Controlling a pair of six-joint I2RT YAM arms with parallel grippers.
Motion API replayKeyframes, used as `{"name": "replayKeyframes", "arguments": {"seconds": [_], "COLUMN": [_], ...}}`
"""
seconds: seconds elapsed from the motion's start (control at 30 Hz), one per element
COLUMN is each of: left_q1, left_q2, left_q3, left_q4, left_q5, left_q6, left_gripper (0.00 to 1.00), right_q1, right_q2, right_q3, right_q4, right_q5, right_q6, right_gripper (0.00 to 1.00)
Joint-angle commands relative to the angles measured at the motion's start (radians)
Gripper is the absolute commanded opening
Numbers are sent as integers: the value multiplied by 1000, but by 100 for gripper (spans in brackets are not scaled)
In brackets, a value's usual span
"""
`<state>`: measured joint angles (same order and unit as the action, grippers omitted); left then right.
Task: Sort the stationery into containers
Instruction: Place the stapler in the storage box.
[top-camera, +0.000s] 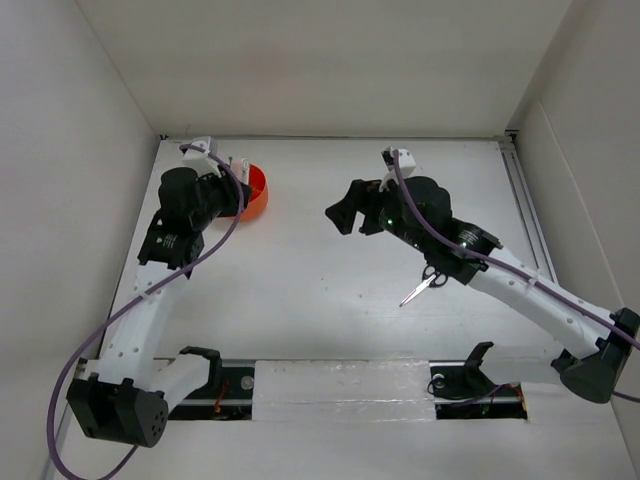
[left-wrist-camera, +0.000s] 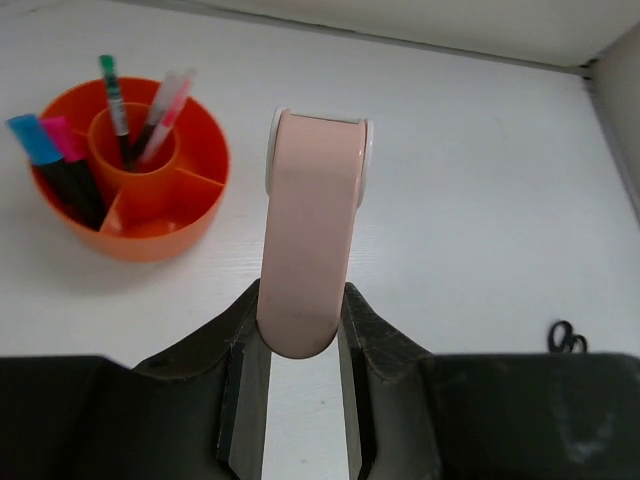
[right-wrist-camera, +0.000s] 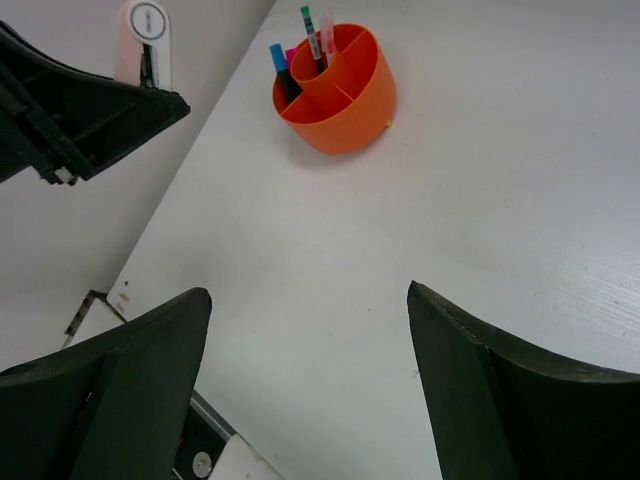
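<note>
My left gripper (left-wrist-camera: 300, 300) is shut on a pale pink correction tape (left-wrist-camera: 312, 220) with a white rim, held up off the table near the orange organiser (left-wrist-camera: 140, 225). The same pink correction tape (right-wrist-camera: 143, 45) shows in the right wrist view, clamped in black fingers. The organiser (top-camera: 258, 195) (right-wrist-camera: 345, 125) holds highlighters with a blue cap (left-wrist-camera: 30, 138) and a pink cap (left-wrist-camera: 62, 137) in an outer compartment. A green-capped pen (left-wrist-camera: 112, 85) and a thin pink pen (left-wrist-camera: 168, 105) stand in its centre well. Black-handled scissors (top-camera: 425, 284) (left-wrist-camera: 567, 337) lie on the table beside the right arm. My right gripper (top-camera: 342, 215) (right-wrist-camera: 308, 292) hangs open above bare table with nothing between its fingers.
White walls close the table at the back and both sides. A rail (top-camera: 525, 200) runs along the table's right edge. The right forearm (top-camera: 520, 290) crosses the right half of the table, close to the scissors. A slot with cables (top-camera: 480, 385) sits along the near edge.
</note>
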<state>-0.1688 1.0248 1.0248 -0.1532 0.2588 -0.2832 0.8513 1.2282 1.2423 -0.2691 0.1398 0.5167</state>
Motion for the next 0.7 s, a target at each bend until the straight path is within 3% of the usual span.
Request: {"name": "replayKeyframes", "arguments": {"seconds": [0.0, 0.23, 0.4, 0.57, 0.67], "left_q1": [2, 2, 2, -14, -26], "left_q2": [18, 89, 144, 359, 429], "left_q3": [60, 119, 199, 424, 446], "left_q4": [-52, -86, -134, -343, -384], "left_q5": [-215, -283, -176, -183, -237], "left_q6": [55, 194, 403, 467, 478], "left_gripper": [0, 0, 0, 0, 0], "right_q1": [-12, -34, -67, -103, -121], "right_q2": [-56, -134, -173, -193, -193], "right_q3": [-21, -90, -145, -165, -175], "right_q4": [13, 13, 13, 22, 22], "right_q5": [-8, -40, -71, -111, -137], "right_q6": [-32, -43, -61, -72, -72], "right_gripper": [85, 85, 85, 85, 85]}}
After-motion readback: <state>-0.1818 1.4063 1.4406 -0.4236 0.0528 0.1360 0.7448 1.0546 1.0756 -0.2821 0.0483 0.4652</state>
